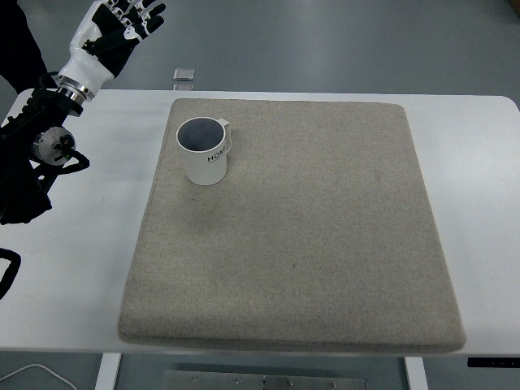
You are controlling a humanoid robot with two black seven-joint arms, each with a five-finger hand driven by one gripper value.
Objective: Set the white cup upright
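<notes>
The white cup [204,151] stands upright on the grey mat [301,227], near the mat's far left corner, mouth up, handle toward the far right. My left hand [114,26] is raised high at the picture's top left, well clear of the cup, fingers spread and empty. Its fingertips run off the top edge. The right arm is out of view.
A small grey metal object [184,75] lies on the floor just beyond the table's far edge. The white table [89,244] shows around the mat. A dark shape [16,41] stands at the top left corner.
</notes>
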